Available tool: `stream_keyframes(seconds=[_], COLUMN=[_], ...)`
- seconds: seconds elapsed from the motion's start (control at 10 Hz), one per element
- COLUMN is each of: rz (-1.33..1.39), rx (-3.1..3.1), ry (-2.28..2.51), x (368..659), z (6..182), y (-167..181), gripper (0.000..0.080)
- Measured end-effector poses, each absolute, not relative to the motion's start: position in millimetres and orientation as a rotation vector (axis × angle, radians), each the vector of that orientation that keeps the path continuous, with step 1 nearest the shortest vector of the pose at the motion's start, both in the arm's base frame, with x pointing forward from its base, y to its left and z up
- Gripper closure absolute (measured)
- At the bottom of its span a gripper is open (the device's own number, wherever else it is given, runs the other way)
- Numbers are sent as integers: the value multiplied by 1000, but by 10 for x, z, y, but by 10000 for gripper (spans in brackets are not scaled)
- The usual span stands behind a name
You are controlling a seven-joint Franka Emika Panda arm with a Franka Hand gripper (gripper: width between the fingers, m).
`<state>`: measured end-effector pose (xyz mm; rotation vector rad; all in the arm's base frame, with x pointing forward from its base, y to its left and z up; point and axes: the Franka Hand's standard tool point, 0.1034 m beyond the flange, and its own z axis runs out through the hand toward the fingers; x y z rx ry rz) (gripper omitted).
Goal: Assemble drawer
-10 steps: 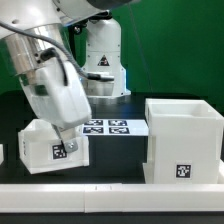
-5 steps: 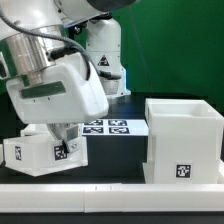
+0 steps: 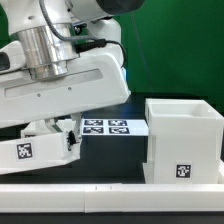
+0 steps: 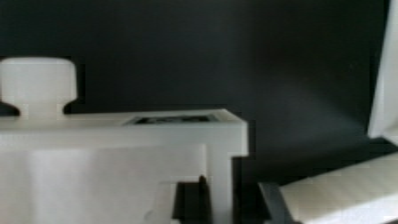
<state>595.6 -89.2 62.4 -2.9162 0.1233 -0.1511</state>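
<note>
The drawer's large boxy casing point(image 3: 183, 138) stands at the exterior view's right, open side up, with a tag on its front. One white tray point(image 3: 30, 152) with a tag on its side sits at the lower left under my arm. My gripper point(image 3: 68, 138) is shut on that tray's wall. In the wrist view the tray point(image 4: 116, 160) fills the near part and its knob point(image 4: 36, 85) sticks up. My gripper point(image 4: 231, 203) has a dark finger on each side of the wall. The second tray is out of view.
The marker board point(image 3: 107, 127) lies flat between the tray and the casing. My bulky arm point(image 3: 60, 80) hides the left half of the scene. A white robot base point(image 3: 105, 55) stands behind. A pale rail point(image 3: 110, 205) runs along the front edge.
My wrist has turned. The tray has rotated and shifted toward the exterior view's left, so its tagged side now faces further right.
</note>
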Motion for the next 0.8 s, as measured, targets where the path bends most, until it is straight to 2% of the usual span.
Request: stream_keyframes(seconds=[0.2,0.4,0.5,0.8], rz=[-166,-204,-233,-210], rx=[-2950,-2984,-2963,-2901], ry=[-193,-728,-906,-1157], x=[5955,5939,5892,5872], z=[639,704,715,681], y=[-871,-490,-436,-539], gripper=[761,761,761,761])
